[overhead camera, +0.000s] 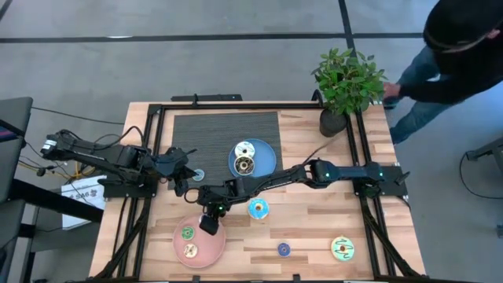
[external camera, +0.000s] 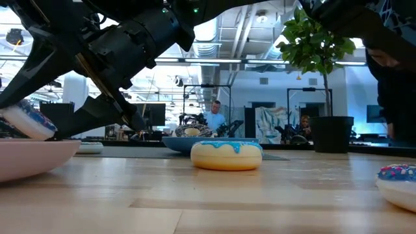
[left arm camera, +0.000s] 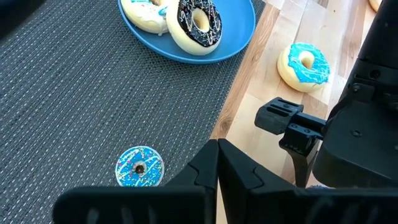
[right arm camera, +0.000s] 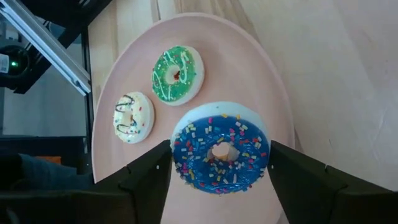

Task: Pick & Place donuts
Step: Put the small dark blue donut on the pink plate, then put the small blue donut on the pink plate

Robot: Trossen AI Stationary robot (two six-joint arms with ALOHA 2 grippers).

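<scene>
My right gripper (right arm camera: 221, 163) reaches over the pink plate (right arm camera: 273, 81) and is opening around a blue-frosted sprinkled donut (right arm camera: 221, 134). A green donut (right arm camera: 177, 74) and a cream donut (right arm camera: 132, 117) lie flat on that plate. My left gripper (left arm camera: 217, 152) is shut and hovers over the grey mat beside a tiny teal donut (left arm camera: 139, 167). The blue plate (overhead camera: 266, 159) carries a white donut (left arm camera: 144, 12) and a brown-cream one (left arm camera: 199, 22). A teal donut (overhead camera: 258, 208), a tiny blue one (overhead camera: 284, 249) and a yellow-green one (overhead camera: 343, 248) lie on the wood. My right gripper has the blue-frosted donut between its two fingers, one on each side of the outer rim (right arm camera: 180, 155), coming from above and pointing down. The donut lies frosting up over the pink plate. In the low view it sits tilted (external camera: 23, 122) at the plate's rim; whether it touches the plate I cannot tell.
A potted plant (overhead camera: 346, 86) stands at the table's far right corner. A black frame (overhead camera: 369, 157) borders the table. The grey mat (overhead camera: 212, 134) covers the far left part. A person (overhead camera: 456, 55) stands beyond the far right corner. Bare wood lies between the teal and yellow-green donuts.
</scene>
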